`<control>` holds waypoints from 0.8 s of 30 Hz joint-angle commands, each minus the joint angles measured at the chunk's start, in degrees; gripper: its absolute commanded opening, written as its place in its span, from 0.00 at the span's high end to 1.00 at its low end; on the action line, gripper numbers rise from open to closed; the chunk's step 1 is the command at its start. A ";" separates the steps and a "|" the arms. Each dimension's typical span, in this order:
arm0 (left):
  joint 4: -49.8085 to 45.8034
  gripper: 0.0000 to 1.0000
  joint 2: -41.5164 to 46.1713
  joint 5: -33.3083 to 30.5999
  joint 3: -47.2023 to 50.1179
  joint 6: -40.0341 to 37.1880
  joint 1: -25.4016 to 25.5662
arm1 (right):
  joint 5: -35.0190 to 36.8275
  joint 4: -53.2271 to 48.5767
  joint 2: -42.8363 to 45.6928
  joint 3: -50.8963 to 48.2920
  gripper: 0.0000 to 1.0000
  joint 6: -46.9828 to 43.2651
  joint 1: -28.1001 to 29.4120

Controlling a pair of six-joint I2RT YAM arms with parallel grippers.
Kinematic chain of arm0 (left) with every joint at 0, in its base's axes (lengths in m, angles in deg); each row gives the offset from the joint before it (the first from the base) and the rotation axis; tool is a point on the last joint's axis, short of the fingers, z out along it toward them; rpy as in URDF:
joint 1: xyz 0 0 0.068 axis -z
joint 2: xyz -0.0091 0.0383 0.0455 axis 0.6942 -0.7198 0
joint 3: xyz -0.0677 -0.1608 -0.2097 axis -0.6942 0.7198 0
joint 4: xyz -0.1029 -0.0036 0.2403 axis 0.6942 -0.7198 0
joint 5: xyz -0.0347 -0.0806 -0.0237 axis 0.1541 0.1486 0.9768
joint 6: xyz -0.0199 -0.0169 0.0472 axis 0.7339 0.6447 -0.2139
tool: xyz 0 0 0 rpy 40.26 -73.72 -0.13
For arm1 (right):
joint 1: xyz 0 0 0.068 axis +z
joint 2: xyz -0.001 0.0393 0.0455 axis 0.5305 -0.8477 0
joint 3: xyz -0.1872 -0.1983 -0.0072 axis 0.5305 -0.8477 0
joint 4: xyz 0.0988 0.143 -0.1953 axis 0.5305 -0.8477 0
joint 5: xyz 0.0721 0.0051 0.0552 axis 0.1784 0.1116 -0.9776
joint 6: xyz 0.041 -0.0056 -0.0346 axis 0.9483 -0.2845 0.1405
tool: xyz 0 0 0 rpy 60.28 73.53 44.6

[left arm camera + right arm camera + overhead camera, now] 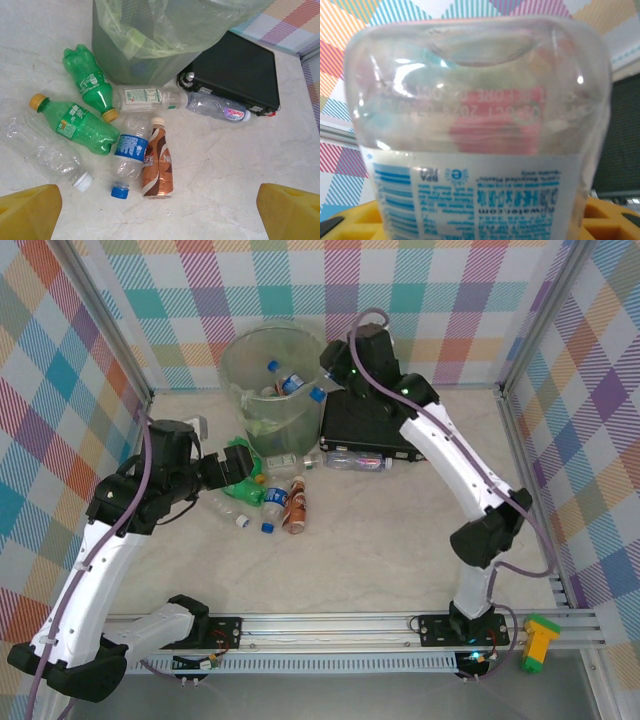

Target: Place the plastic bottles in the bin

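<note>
Right end effector (330,378) clamps a blue-labelled bottle (480,125), cap down at the right rim of the bin (245,350); left end effector (160,220) gapes.

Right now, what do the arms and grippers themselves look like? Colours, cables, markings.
Both match: left arm and right arm have white link shells, black joint housings and a purple cable running along each. Small green lights glow near the right arm's wrist. The left fingers and right fingers are yellow plastic.
</note>
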 commanded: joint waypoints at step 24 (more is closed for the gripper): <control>-4.77 0.01 -0.94 -1.90 -6.71 2.63 0.40 | -2.18 27.74 -28.15 25.44 0.52 -18.29 0.54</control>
